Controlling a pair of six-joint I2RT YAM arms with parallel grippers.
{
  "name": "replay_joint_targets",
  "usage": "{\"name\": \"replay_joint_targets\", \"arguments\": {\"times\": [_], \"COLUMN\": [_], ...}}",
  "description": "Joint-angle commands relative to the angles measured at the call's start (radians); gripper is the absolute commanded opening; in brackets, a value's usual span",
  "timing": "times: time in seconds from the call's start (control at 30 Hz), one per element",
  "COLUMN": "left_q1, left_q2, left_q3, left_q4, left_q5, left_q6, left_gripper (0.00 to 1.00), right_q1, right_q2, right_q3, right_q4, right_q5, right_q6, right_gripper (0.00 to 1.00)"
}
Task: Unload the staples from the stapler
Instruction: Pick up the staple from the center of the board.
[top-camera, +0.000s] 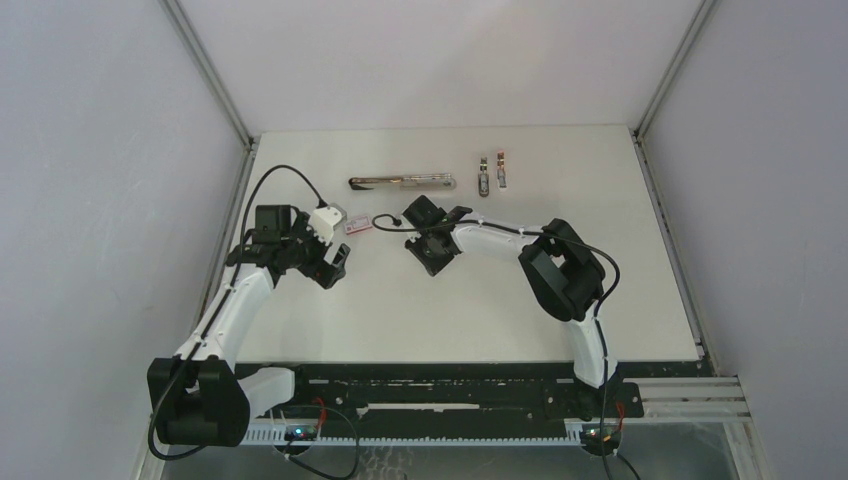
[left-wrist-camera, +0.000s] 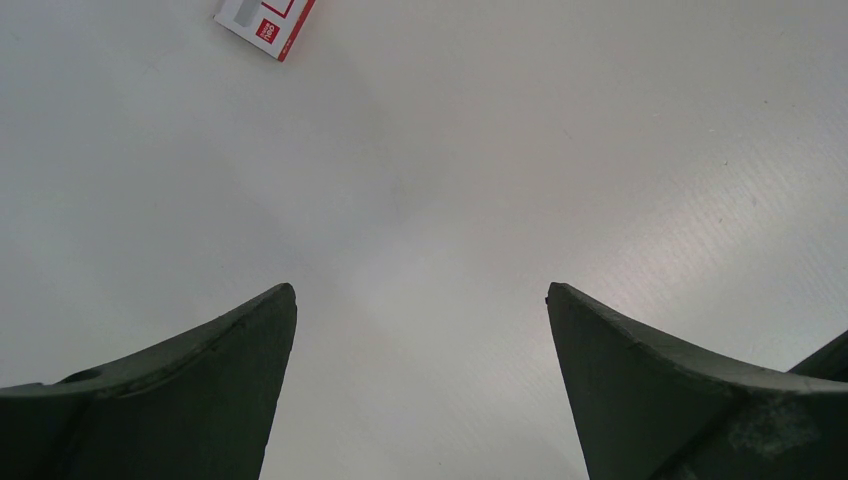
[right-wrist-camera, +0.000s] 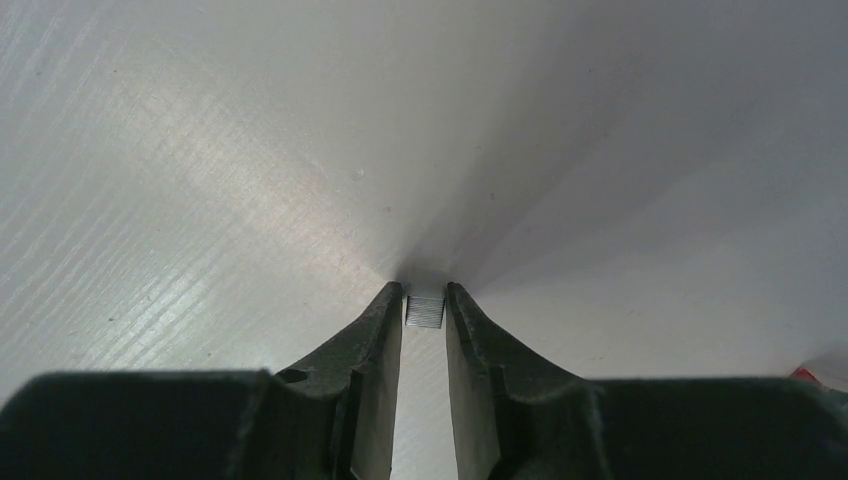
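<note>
Looking from the top view: the stapler (top-camera: 400, 182) lies folded open and flat on the far part of the table (top-camera: 450, 325). Two short items (top-camera: 484, 175) lie just right of it, too small to identify. The right hand (top-camera: 436, 258) sits well apart from the stapler, near the table's middle. The left hand (top-camera: 333, 268) is off to the left, near a pink-and-white box (top-camera: 357, 224).

Left wrist view: the fingers are spread wide with nothing between them, only bare table below.

Right wrist view: the fingers are nearly closed, pinching a short strip of staples (right-wrist-camera: 425, 311) at their tips, low over the table.

Judgement: at least one strip is out. It is not yet released, and whether the magazine holds more cannot be told.
</note>
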Motion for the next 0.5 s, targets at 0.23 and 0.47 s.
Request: {"name": "replay_joint_targets", "arguments": {"times": [0.23,0.47], "left_q1": [0.01,0.01], "left_q2": [-0.013,-0.013], "left_q3": [0.01,0.009], "left_q4": [0.019,0.019], "left_q5": [0.021,0.023], "left_q6": [0.012,0.012], "left_gripper": [1.0,1.0], "right_q1": [0.013,0.015], "right_q2": [-0.013,-0.018], "right_q3": [0.031,0.031], "right_q4": [0.011,0.012], "right_q5": [0.01,0.013], "right_q6": [-0.019,-0.022], "right_gripper": [0.19,0.17]}}
